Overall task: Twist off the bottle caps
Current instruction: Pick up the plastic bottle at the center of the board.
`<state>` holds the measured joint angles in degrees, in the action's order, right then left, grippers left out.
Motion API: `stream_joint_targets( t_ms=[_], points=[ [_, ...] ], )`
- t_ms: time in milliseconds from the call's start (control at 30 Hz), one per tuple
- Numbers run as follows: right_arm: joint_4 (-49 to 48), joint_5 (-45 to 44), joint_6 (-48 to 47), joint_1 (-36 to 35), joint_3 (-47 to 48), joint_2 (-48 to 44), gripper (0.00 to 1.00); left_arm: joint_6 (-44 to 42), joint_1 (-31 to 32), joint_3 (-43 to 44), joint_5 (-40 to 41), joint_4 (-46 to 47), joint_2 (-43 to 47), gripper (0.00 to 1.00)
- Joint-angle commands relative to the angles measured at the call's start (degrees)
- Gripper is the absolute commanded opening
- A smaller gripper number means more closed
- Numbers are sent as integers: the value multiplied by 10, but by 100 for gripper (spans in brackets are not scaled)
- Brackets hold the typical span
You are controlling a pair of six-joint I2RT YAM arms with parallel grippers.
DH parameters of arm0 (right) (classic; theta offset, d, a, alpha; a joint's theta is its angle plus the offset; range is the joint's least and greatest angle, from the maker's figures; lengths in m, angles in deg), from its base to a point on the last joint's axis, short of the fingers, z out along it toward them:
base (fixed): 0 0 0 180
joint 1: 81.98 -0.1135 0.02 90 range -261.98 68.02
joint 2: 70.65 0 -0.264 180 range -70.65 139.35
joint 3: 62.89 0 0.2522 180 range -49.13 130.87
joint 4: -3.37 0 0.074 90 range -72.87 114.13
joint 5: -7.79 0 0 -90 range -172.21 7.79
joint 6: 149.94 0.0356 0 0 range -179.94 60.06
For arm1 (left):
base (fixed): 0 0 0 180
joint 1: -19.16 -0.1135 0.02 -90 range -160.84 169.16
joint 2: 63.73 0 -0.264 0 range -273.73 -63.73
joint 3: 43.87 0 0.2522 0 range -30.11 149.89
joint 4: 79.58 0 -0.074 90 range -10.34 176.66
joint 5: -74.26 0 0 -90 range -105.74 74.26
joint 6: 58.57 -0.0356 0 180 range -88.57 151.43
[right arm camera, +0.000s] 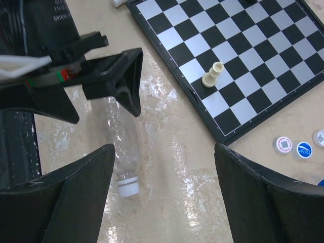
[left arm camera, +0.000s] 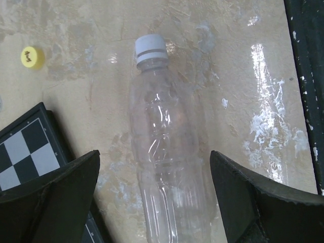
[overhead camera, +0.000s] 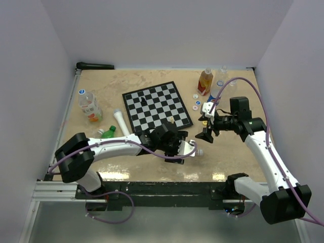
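Note:
A clear bottle (left arm camera: 167,152) lies on the table with its white cap (left arm camera: 151,49) screwed on. My left gripper (left arm camera: 154,157) is open and straddles the bottle's body, with a gap on each side. In the top view the left gripper (overhead camera: 179,147) is at the front centre and the cap (overhead camera: 199,151) points right. My right gripper (overhead camera: 206,135) is open and empty, hovering high above the table, beyond the cap. The right wrist view shows the bottle (right arm camera: 121,147) and cap (right arm camera: 127,185) beside the right gripper's (right arm camera: 164,149) left finger.
A chessboard (overhead camera: 157,106) with a few pieces lies at centre. A yellow cap (left arm camera: 30,56) and other loose caps (right arm camera: 304,150) lie near its right edge. Bottles stand at back right (overhead camera: 204,82). An orange-labelled bottle (overhead camera: 88,105), a green bottle (overhead camera: 107,132) and a white tube (overhead camera: 121,123) lie on the left.

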<state>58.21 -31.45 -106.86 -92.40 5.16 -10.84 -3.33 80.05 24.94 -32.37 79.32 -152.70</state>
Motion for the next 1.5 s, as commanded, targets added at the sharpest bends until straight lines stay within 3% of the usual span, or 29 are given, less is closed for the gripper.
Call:
stream_joint_targets(
  t_ms=[0,100,300,467,633,800,1067,1233,1467],
  points=[
    [-14,1,9,4,-1,-11,83,-14,6,21,32,14,-34,94],
    [-14,0,9,4,-1,-12,83,-11,7,16,48,19,-55,93],
    [-15,0,10,5,-1,-12,83,8,10,12,94,28,-96,78],
    [-15,0,10,7,-1,-9,83,17,13,8,85,35,-110,71],
    [-13,2,8,10,0,-11,83,32,14,8,85,29,-96,47],
    [4,3,-6,10,6,-12,83,48,13,-11,89,13,-20,19],
    [128,-16,-86,10,126,36,82,89,-28,-58,113,5,160,9],
    [186,32,-123,2,194,72,91,95,-58,-99,156,39,251,6],
    [146,13,-4,-105,253,143,88,113,-96,-178,219,123,332,6]
  ],
)
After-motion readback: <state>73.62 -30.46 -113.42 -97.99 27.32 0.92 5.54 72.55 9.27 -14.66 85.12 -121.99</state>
